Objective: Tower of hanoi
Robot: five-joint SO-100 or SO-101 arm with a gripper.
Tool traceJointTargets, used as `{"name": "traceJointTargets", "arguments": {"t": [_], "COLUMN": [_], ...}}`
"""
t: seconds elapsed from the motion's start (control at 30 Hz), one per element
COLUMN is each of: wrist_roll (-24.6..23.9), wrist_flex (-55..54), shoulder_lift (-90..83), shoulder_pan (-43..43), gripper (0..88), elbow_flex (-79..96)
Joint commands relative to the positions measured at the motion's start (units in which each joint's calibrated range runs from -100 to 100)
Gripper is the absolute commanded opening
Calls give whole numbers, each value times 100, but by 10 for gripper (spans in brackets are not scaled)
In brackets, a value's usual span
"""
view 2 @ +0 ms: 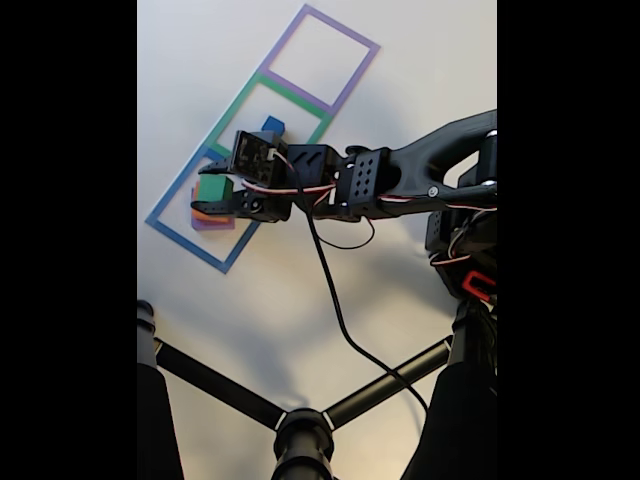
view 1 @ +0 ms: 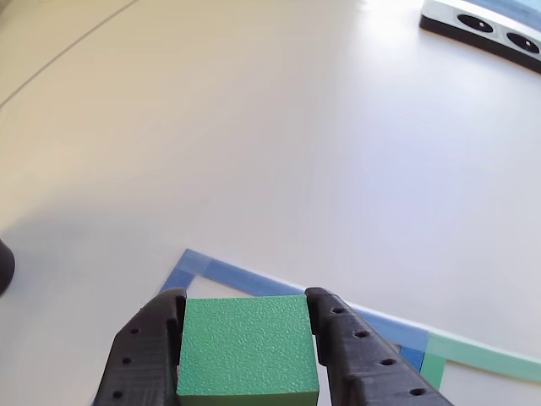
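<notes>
Presently:
Claw: black two-finger claw (view 1: pixel 245 317) clamped on matte green plastic square block (view 1: pixel 247 345).
Location: in the fixed view, at the blue tape outline (view 2: pixel 180 235), over the orange block (view 2: pixel 208 214) and purple block (view 2: pixel 213 225).
Small blue cube (view 2: pixel 273 125): at 1 o'clock, apart.
Progress: early; most moves remain.

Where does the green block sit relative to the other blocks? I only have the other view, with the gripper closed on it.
Observer: In the fixed view, the green block in the gripper is over an orange block, which is stacked on a purple block, inside the blue tape outline.
Operator: And the blue cube?
Observer: The blue cube sits apart, in the green tape outline.
</notes>
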Motion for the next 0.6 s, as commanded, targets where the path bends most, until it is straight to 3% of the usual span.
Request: {"name": "traceJointTargets", "arguments": {"t": [0.0, 0.57], "wrist_roll": [75, 75], "wrist_flex": [-274, -1075], "shoulder_lift": [44, 893], "shoulder_pan": [-59, -98], "gripper": [80, 86], "elbow_flex": [-370, -524]}}
